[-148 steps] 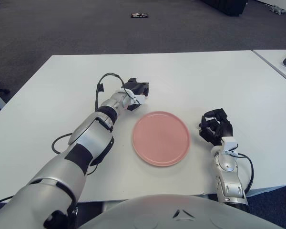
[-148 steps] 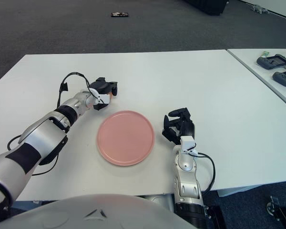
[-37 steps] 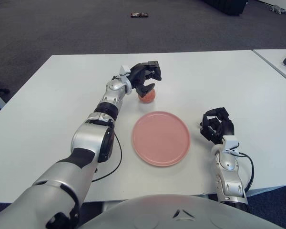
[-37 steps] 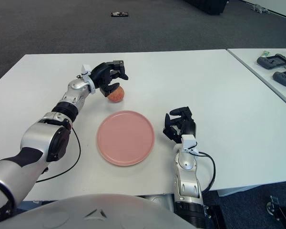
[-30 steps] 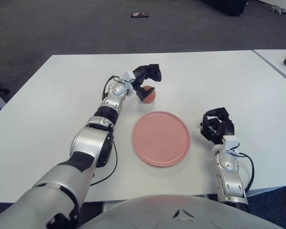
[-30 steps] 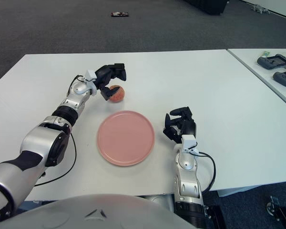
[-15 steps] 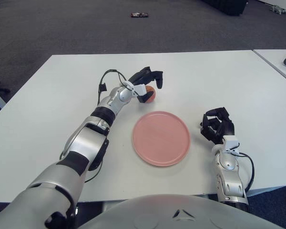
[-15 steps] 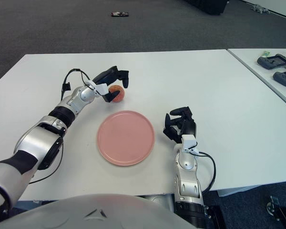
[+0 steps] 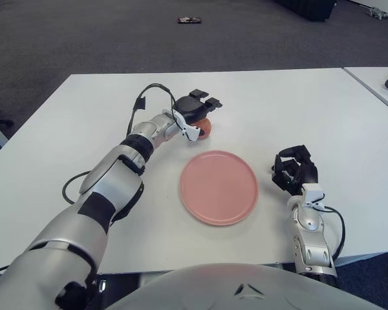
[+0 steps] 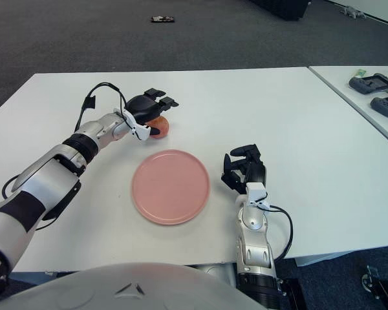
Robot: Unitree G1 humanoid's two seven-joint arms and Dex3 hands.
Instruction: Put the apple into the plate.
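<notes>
Now: left hand over apple, fingers spread, no grip.
Apple just beyond plate far rim; right hand curled, w/ bare table around.

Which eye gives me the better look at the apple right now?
Neither by much. The right eye view shows slightly more of the apple, below and right of the left hand covering it. The left eye view shows much of it too. It sits on the table beyond the plate.
</notes>
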